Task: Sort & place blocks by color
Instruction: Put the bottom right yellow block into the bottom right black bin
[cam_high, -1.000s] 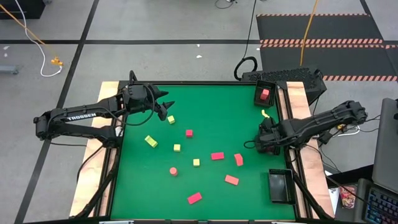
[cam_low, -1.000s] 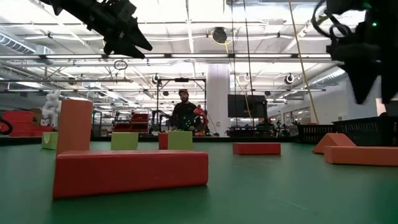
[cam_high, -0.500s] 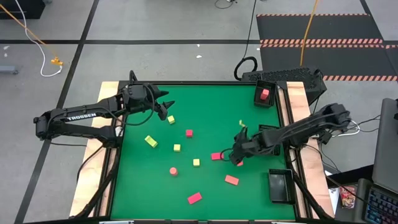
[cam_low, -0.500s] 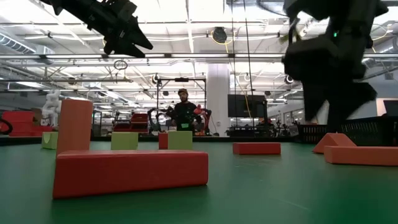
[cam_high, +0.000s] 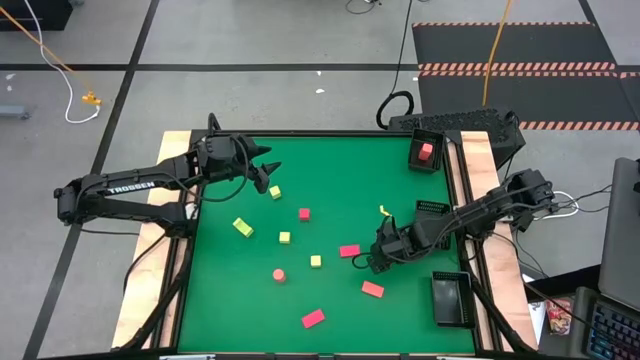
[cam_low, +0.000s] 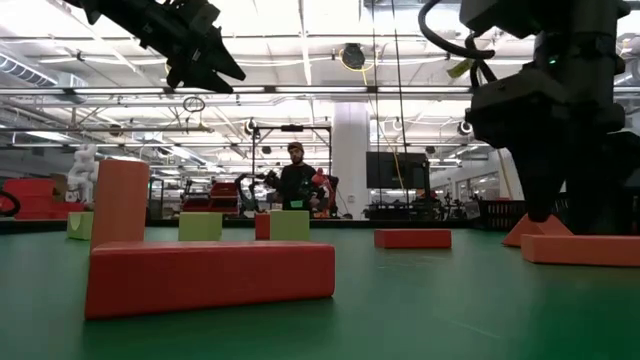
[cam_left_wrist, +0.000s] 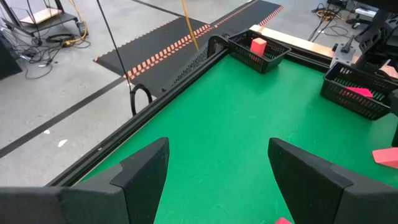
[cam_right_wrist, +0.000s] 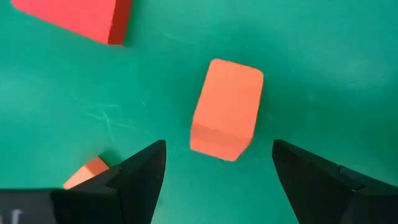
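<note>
Pink-red and yellow-green blocks lie scattered on the green table (cam_high: 330, 160). My right gripper (cam_high: 380, 258) is open, low over a pink-red oblong block (cam_right_wrist: 226, 109) right of the middle. In the right wrist view its fingers (cam_right_wrist: 140, 180) stand on either side of that block without touching it, and the block rests flat on the mat. In the high view the gripper hides this block. My left gripper (cam_high: 264, 175) is open and waits above the table's far left part, close to a yellow-green cube (cam_high: 275, 192). The left wrist view shows its open fingers (cam_left_wrist: 140, 171) over bare mat.
A black tray (cam_high: 425, 150) at the far right corner holds a pink-red cube (cam_high: 427, 151). Another black tray (cam_high: 450, 298) stands at the near right edge. Close to my right gripper lie a pink-red brick (cam_high: 349, 251) and another pink-red brick (cam_high: 372, 289). A person (cam_low: 296, 180) stands far behind the table.
My right gripper has swung from the table's right edge toward the middle and has come down over the pink-red oblong block. No block has moved.
</note>
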